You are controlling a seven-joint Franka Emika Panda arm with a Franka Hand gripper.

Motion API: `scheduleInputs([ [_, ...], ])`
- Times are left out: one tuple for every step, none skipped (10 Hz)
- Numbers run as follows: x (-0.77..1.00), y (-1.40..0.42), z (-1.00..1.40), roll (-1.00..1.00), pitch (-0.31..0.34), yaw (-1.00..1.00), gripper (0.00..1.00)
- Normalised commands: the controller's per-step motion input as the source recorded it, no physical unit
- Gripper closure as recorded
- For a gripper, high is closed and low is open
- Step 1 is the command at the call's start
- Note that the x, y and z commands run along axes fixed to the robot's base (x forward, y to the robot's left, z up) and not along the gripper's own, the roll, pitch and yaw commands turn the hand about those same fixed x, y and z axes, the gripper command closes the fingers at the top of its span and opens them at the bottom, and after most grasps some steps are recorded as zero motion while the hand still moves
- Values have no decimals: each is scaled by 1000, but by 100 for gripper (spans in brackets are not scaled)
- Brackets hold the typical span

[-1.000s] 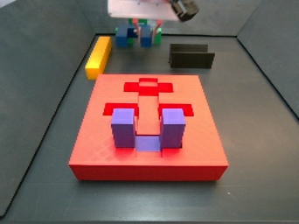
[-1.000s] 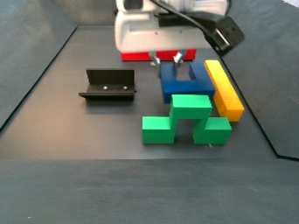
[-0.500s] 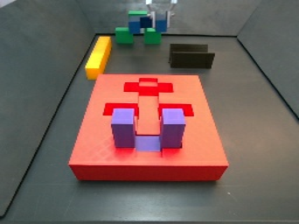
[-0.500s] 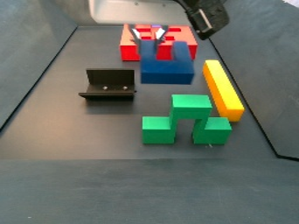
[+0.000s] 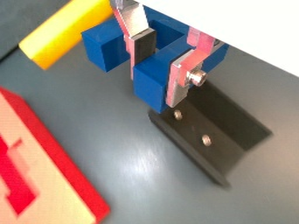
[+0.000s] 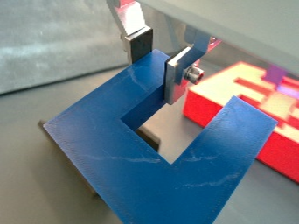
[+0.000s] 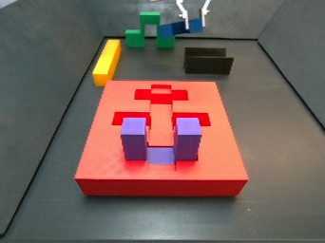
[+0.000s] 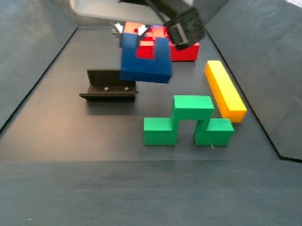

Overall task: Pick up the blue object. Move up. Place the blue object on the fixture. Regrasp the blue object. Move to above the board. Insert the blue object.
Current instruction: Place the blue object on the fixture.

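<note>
My gripper (image 8: 140, 39) is shut on the blue object (image 8: 144, 61) and holds it in the air, above and just beside the fixture (image 8: 109, 86). In both wrist views the silver fingers clamp one prong of the blue object (image 5: 121, 45) (image 6: 140, 162), with the gripper (image 5: 163, 63) (image 6: 159, 59) at its upper edge. The fixture (image 5: 219, 133) lies just below the block. In a side view the gripper (image 7: 193, 17) is at the far end with the blue object (image 7: 170, 32) next to it, behind the fixture (image 7: 208, 61). The red board (image 7: 127, 171) lies nearer.
A purple U-shaped block (image 7: 159, 140) sits in the board's recess. A yellow bar (image 8: 224, 88) (image 7: 106, 59) lies along one side. A green block (image 8: 186, 119) stands near the fixture. Grey walls enclose the floor.
The gripper has risen with the blue object from beside the yellow bar and carried it sideways toward the fixture.
</note>
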Motion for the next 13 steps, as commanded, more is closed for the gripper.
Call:
scheduleInputs([
  [731,-169,0,-471,-154,-40,100],
  [846,-180,94,-243,94,-109,100],
  [900,0,406,-454,351,-100,100],
  [889,0,337,-429,354,-129,100],
  [820,0,254,-377,420,-171,100],
  [791,0,203,-337,414,-200,100],
  [731,0,11,-397,391,-243,100],
  [763,0,-140,-623,183,-346,100],
  [789,0,-163,-631,149,-340,100],
  [811,0,-234,-703,77,-326,100],
  [811,26,-226,-763,6,-306,100],
  [786,54,-146,-777,0,-266,100],
  [731,29,-11,-734,66,-111,100],
])
